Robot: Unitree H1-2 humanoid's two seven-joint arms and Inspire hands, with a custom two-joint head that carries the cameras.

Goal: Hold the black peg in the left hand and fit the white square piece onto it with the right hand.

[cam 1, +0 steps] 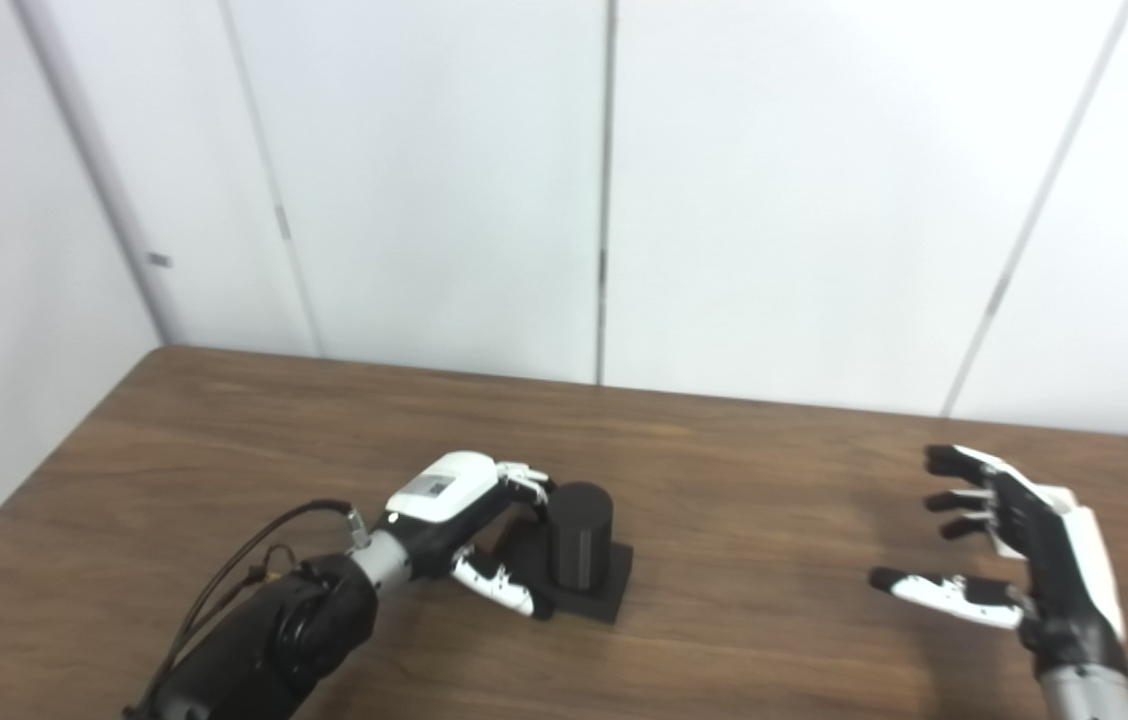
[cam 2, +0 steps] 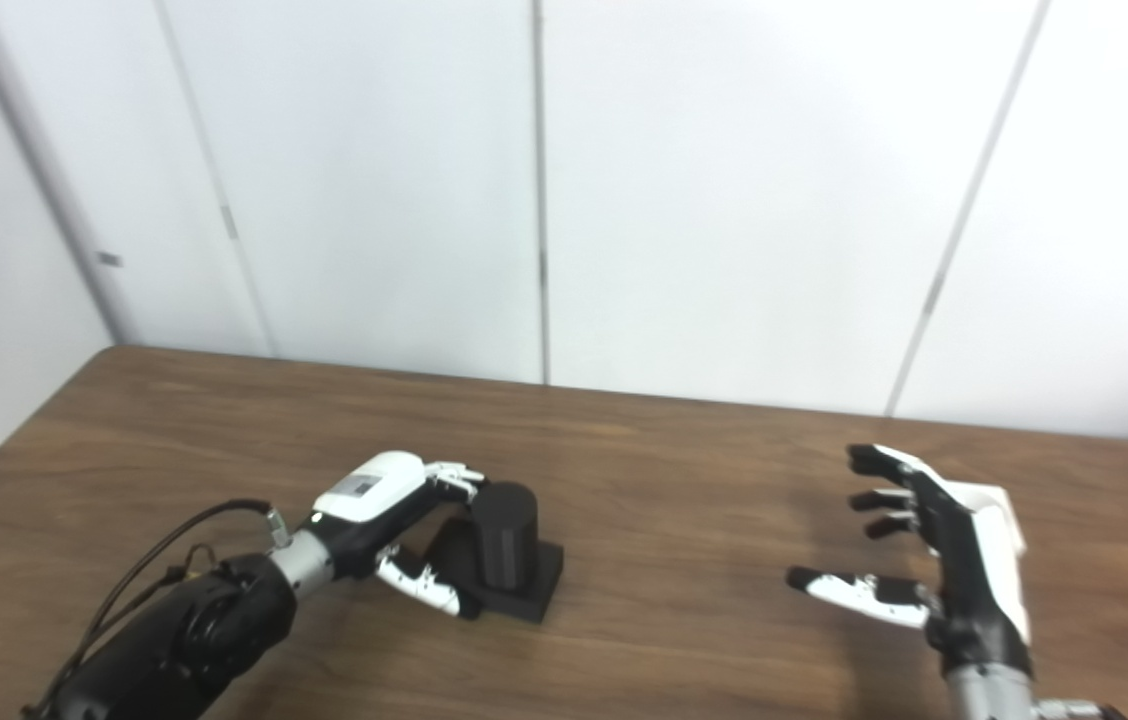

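The black peg (cam 1: 580, 535), a short upright cylinder on a square black base, stands on the wooden table (cam 1: 744, 480) left of centre. My left hand (cam 1: 469, 525) is against its left side, part open. Its fingers (cam 1: 522, 482) reach the cylinder's top edge and its thumb lies along the front of the base. The peg rests on the table. My right hand (cam 1: 1014, 550) hovers at the right, partly shut, palm turned left, fingers spread. Only a white corner of the white square piece (cam 2: 1004, 503) shows behind that hand; the rest is hidden.
White wall panels (cam 1: 604, 200) rise straight behind the table's far edge. A white wall also runs along the left edge of the table. Black cables (cam 1: 244, 560) loop over my left forearm.
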